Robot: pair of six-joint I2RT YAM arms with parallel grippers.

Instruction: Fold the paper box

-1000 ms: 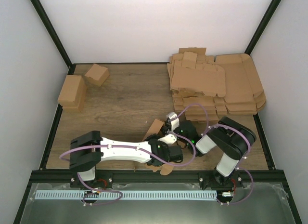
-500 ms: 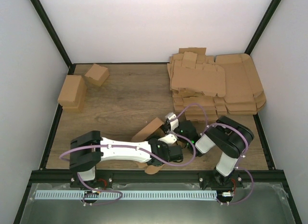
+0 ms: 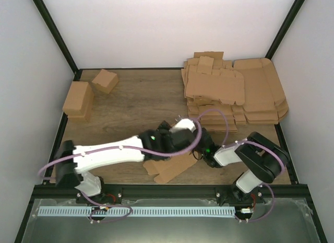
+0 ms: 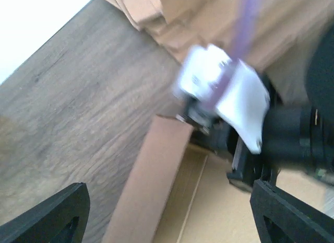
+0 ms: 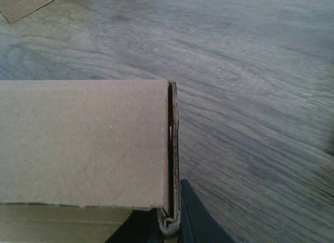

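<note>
The top view places the paper box [image 3: 169, 169] near the front centre of the bench [image 3: 130, 104], partly covered by both wrists. The jaws of both end effectors are hidden there.

The right wrist view shows the right end effector [image 5: 170, 224] clamped on the box's doubled wall edge, one finger on each side.

The left wrist view shows the left end effector [image 4: 167, 201] spread wide above the box's raised wall, its fingers [image 4: 49, 219] gripping nothing. This view is blurred, so the heap of flat sheets [image 3: 235, 94] appears only indistinctly at its top.
</note>
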